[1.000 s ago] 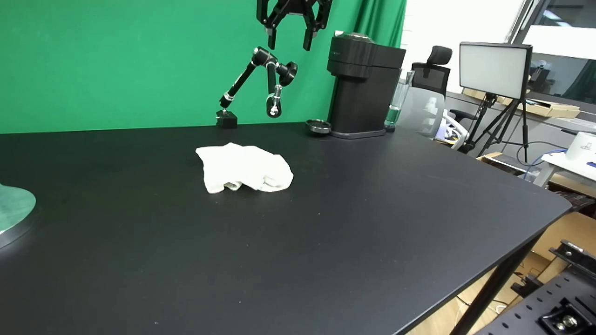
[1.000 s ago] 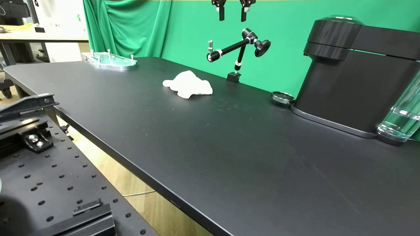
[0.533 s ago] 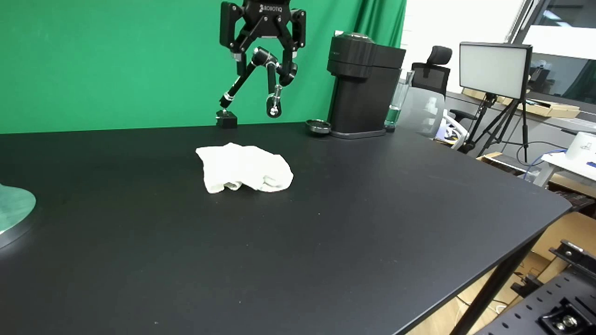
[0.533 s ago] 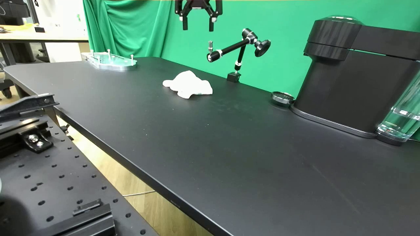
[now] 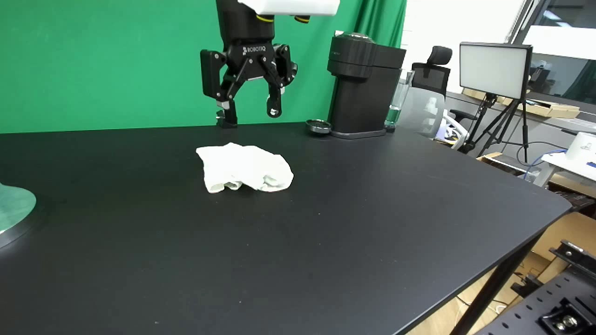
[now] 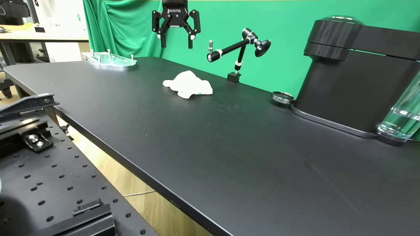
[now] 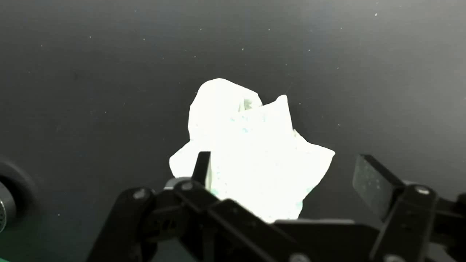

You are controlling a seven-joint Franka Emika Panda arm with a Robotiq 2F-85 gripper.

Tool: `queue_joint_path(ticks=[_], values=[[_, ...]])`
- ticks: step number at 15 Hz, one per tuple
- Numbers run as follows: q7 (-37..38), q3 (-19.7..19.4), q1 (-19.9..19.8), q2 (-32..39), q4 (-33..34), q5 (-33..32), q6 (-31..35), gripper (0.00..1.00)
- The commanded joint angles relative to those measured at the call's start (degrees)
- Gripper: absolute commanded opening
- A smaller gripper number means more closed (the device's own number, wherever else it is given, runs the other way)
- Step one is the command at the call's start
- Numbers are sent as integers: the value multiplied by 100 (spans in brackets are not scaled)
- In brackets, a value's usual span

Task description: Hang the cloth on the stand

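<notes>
Blk worktop [image 6: 229, 147] under my gripper [image 6: 177, 46]: white cloth [image 6: 188, 86] approx. below it, stand [image 6: 233, 48] nearby; farther off, clear pegged plate [image 6: 115, 68] & blk machine [image 6: 347, 85] w/ round dish [image 6: 282, 100].

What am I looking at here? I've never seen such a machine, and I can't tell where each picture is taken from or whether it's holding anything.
The machine is a robot arm ending in a black gripper with two fingers. Two of the views come from cameras standing apart from it; the third comes from a camera on its wrist, looking down. On the dark table lies a crumpled white cloth. Also on it are a thin, jointed black stand and a big black appliance. The gripper is open above the table, holding nothing. The job is to hang the cloth on the stand, which is not yet done.
</notes>
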Motion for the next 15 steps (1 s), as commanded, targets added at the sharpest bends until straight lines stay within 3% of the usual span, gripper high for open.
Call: queue_joint_path(ticks=[1,15], values=[[316,-211,-51,323,-59,-167,352,100],[100,-432,-78,1356,154,317,1090,100]])
